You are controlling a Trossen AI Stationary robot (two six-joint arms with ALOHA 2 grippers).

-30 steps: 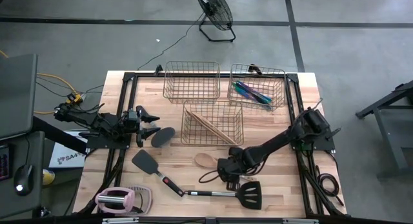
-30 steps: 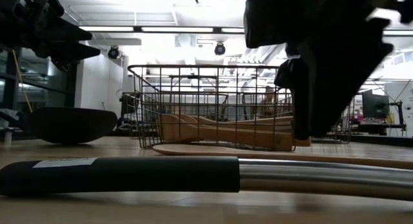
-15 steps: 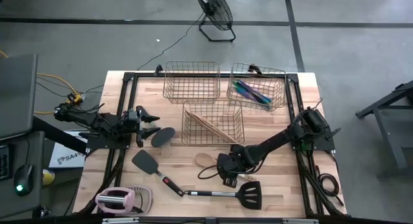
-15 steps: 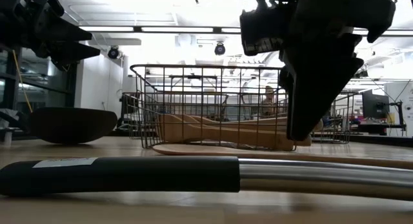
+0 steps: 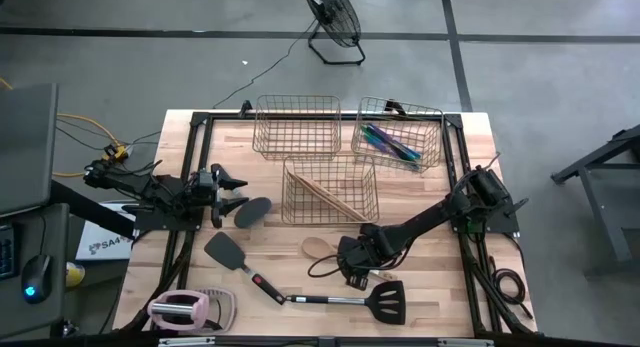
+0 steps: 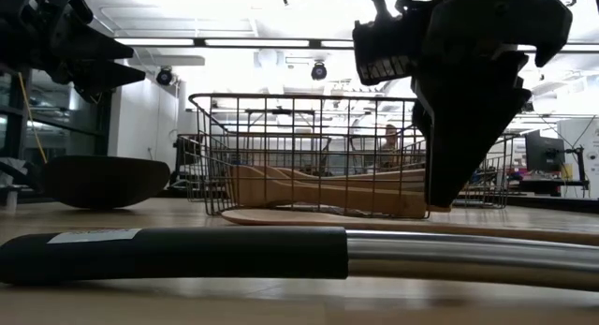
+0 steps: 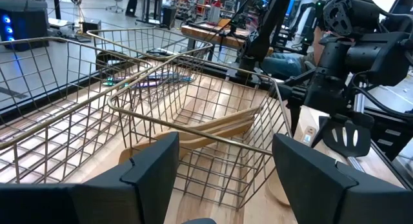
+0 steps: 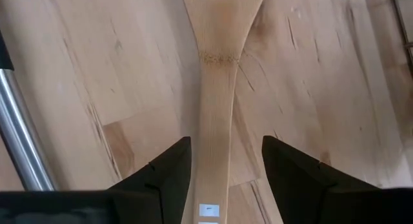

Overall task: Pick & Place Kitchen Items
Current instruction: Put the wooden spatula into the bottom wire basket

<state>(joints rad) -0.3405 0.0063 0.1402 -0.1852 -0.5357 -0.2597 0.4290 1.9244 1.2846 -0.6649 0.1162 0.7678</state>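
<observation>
My right gripper (image 8: 221,169) hangs over the wooden spoon (image 8: 218,95), fingers spread wide, one on each side of its handle, not touching it; spoon lies flat on the table (image 5: 270,252) just in front of the middle wire basket (image 5: 330,190); my left gripper (image 5: 232,193) waits open at the table's left side beside a black spoon (image 5: 252,211).

Pale matt wooden spoon (image 8: 216,88) on smooth wood-grain table (image 8: 97,75); copper wire basket (image 5: 330,189).
</observation>
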